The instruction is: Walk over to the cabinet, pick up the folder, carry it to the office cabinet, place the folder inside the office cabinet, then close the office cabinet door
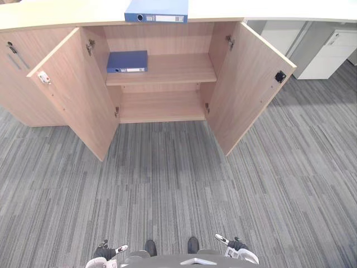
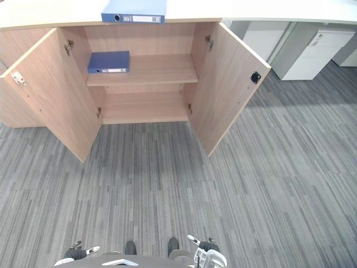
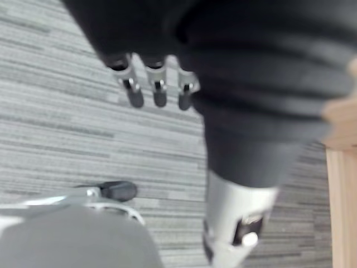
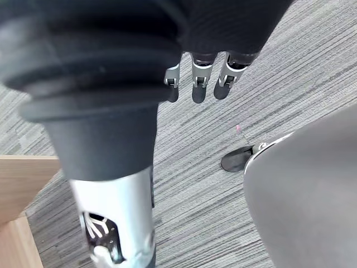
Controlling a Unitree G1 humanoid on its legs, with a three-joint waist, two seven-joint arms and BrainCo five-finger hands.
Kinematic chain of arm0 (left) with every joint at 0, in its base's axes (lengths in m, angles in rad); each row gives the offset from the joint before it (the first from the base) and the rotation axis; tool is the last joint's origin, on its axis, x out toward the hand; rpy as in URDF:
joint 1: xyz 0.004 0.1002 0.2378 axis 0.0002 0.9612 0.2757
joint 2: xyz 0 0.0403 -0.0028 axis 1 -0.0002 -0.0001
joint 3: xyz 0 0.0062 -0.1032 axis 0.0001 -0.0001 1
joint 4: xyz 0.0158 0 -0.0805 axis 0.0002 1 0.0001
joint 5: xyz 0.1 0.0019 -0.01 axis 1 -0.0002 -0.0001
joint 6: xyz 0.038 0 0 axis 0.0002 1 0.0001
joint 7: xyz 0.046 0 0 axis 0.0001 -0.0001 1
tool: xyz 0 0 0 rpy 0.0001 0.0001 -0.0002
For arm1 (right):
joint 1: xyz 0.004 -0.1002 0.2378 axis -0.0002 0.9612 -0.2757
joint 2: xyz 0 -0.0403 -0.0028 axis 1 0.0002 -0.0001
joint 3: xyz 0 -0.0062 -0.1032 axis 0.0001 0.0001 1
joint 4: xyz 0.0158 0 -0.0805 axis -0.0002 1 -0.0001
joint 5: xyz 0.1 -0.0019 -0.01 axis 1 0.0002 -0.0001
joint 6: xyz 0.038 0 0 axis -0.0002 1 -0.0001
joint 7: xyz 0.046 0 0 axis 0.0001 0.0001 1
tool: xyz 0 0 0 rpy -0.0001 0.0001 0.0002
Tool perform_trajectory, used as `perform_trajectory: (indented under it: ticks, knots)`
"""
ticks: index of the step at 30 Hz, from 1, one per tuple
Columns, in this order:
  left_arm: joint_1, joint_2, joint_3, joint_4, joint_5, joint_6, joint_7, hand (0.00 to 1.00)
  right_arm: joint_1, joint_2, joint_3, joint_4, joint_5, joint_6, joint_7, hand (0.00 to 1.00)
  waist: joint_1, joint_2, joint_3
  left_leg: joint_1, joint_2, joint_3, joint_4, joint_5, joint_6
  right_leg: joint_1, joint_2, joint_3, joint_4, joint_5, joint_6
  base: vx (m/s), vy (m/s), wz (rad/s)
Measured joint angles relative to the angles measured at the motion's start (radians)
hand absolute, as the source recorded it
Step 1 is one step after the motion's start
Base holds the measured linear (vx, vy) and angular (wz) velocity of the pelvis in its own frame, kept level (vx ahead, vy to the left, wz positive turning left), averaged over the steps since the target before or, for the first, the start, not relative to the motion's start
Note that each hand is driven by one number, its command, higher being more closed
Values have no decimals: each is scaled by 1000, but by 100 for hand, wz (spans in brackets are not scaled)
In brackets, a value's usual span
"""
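Observation:
A wooden office cabinet stands ahead with both doors swung open. One blue folder lies on its top, at the front edge. A second blue folder lies flat on the upper shelf inside, at the left. The lower shelf holds nothing. My left hand and right hand hang low at my sides, far from the cabinet. Each is open with relaxed fingers over the carpet and holds nothing.
The left door and the right door jut out toward me. Grey striped carpet stretches between me and the cabinet. A white drawer unit stands at the far right.

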Motion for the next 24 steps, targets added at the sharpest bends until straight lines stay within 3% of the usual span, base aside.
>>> perform_trajectory:
  ticks: [4, 6, 8, 9, 11, 14, 16, 18, 20, 22, 24]
  knots:
    - [-3, 5, 0, -8, 0, 1, -11, 0, -14, 0, 16, -6, -14, 0, 0, 0, 3, -7, 9, -37, 6, 31, 98, -75, 11, -54, -9, 37, 102, -51, 17, 144, 42, -29]
    - [-11, 6, 0, -10, -2, 1, -11, 0, -13, 1, 16, -8, -14, 0, 1, 0, -1, -7, 17, -32, 3, 37, 155, -133, 22, -104, -27, 36, 266, -126, 49, 195, 75, -16]
    - [-28, 4, -3, -10, -2, 0, -10, 0, -25, 2, 16, -35, -14, -2, 1, 0, -3, 3, 42, -2, 4, 38, 163, -147, 27, -184, -42, 10, 483, -146, 56, 202, 113, 0]
    - [-37, -1, -10, -18, -3, 1, -10, 0, -35, 1, 18, -48, -13, -8, 3, 0, -9, 8, 63, 30, 4, 28, 160, -161, 49, -251, -56, -24, 643, -176, 41, 205, 117, 14]
    - [-48, 2, -9, -23, -4, 1, -10, 0, -43, 0, 37, -48, -14, -10, 5, 0, -8, 1, 75, 71, 2, 19, 153, -185, 52, -303, -67, -63, 717, -250, 28, 230, 52, 19]
    - [-63, -4, -9, -25, -4, 1, -10, 0, -58, 0, 40, -48, -14, -20, 14, 0, -25, 6, 80, 108, 31, -19, 136, -210, 39, -364, -42, -153, 626, -256, 2, 296, -25, 36]
    - [-74, -6, -10, -25, -4, 0, -11, 0, -62, -1, 54, -50, -14, -25, 14, 0, -44, 8, 81, 141, 44, -55, 108, -223, 12, -379, -4, -177, 459, -170, -32, 389, -93, 60]
    - [-76, -27, 2, -18, -4, 0, -10, 0, -57, -7, 53, -53, -13, -26, 15, 0, -57, 11, 82, 190, 59, -90, 108, -249, -30, -352, 10, -159, 423, -51, -82, 480, -168, 67]
    - [-78, -50, 10, -21, -4, -6, -11, 0, -60, -10, 56, -71, -15, -25, 15, 0, -43, 37, 81, 170, 90, -80, 178, -237, -64, -328, 23, -186, 423, -86, -102, 531, -227, 31]
    - [-76, -89, 60, -33, -4, -7, -10, 0, -54, -5, 57, -85, -15, -19, 16, 0, -41, 51, 88, 66, 122, -72, 459, -199, -122, -241, 31, -205, 364, -107, -118, 465, -202, 26]
    - [-74, -100, 94, -57, -4, -9, -12, 0, -26, 1, 73, -117, -14, -18, 15, 0, -30, 50, 90, -34, 184, -36, 746, -188, -120, -133, 47, -203, 302, -118, -123, 385, -141, 15]
